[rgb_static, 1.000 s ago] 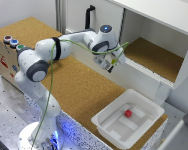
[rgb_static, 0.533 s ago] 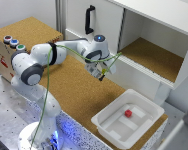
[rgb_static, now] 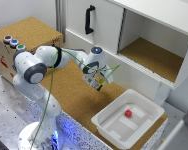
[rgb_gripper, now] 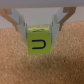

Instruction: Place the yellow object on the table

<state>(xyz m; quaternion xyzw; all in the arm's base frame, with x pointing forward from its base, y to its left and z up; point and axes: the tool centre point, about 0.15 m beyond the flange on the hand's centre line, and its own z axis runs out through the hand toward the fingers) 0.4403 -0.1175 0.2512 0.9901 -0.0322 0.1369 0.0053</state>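
A small yellow object (rgb_gripper: pixel 40 41), a cube with a dark U mark on its face, sits between my fingers in the wrist view. My gripper (rgb_gripper: pixel 40 35) is shut on it, well above the brown cork table (rgb_gripper: pixel 42 70). In the exterior view my gripper (rgb_static: pixel 97 81) hangs over the table (rgb_static: pixel 74 97), in front of the white cabinet and to the exterior view's left of the white tray. A yellow speck (rgb_static: pixel 99 80) shows at the fingertips there.
A white tray (rgb_static: pixel 107 121) holding a small red block (rgb_static: pixel 128 113) stands at the table's front right. The white cabinet (rgb_static: pixel 119 30) with an open cork-floored compartment is behind. A cork box with coloured buttons (rgb_static: pixel 24 40) stands at the exterior view's left.
The arm has swung away from the cabinet opening toward the exterior view's left and lowered over the table, carrying the yellow object.
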